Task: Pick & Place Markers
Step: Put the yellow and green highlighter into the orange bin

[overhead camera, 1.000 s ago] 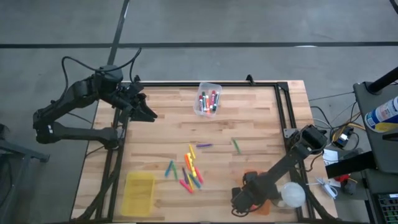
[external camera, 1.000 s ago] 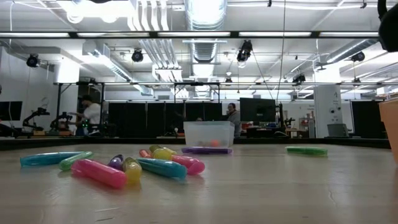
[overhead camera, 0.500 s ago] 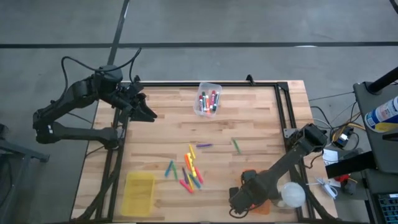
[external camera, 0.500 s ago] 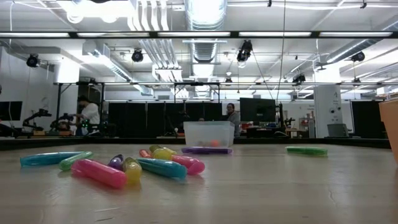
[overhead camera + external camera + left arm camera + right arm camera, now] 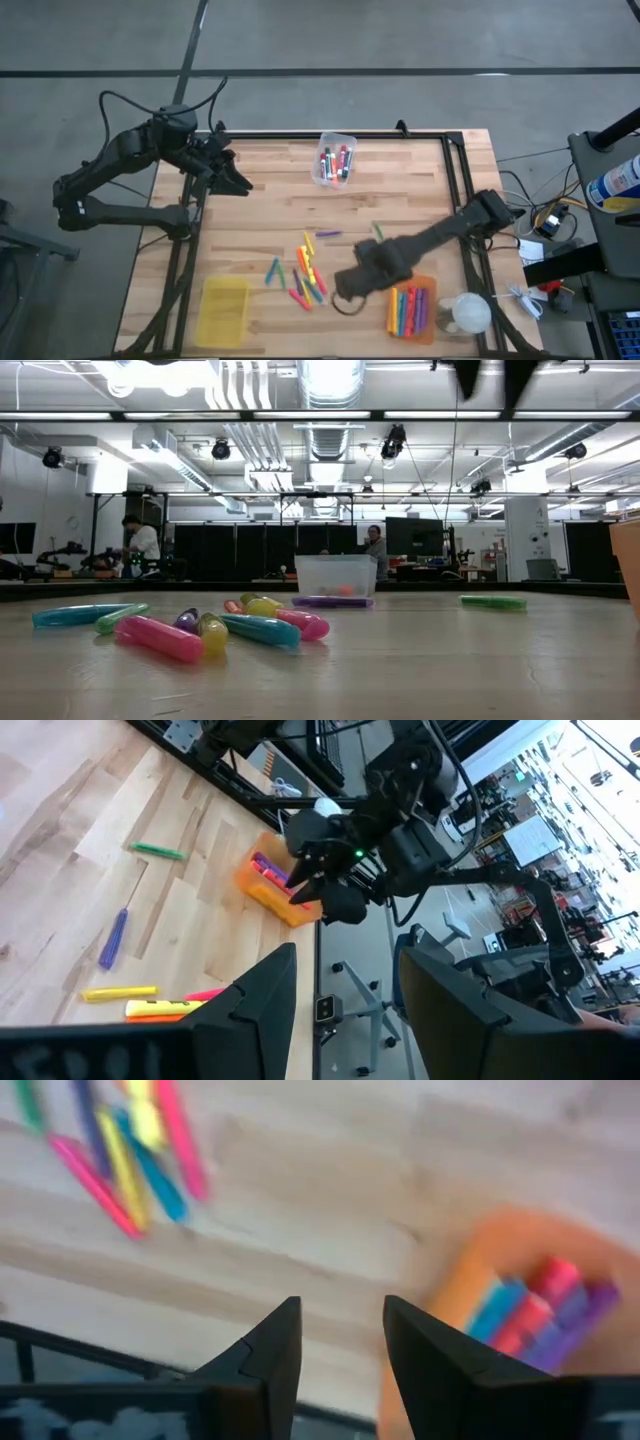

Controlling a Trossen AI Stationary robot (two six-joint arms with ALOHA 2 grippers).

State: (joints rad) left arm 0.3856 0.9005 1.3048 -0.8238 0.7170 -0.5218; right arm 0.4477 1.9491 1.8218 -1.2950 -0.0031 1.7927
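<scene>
Right pincer (image 5: 345,287) swung from orange bin (image 5: 428,324) toward markers (image 5: 306,280), fingers apart, empty; descend astride one marker.

- I see a grey concrete floor (image 5: 400,40) around the wooden table (image 5: 400,190), crossed by dark seam lines.
- Beyond the table I note an open hall: exposed ceiling ducts (image 5: 330,385), long strip lights (image 5: 150,416), hanging black lamps (image 5: 397,440).
- Dark monitors (image 5: 415,535) line the far wall.
- Two people (image 5: 140,545) stand at distant benches.
</scene>
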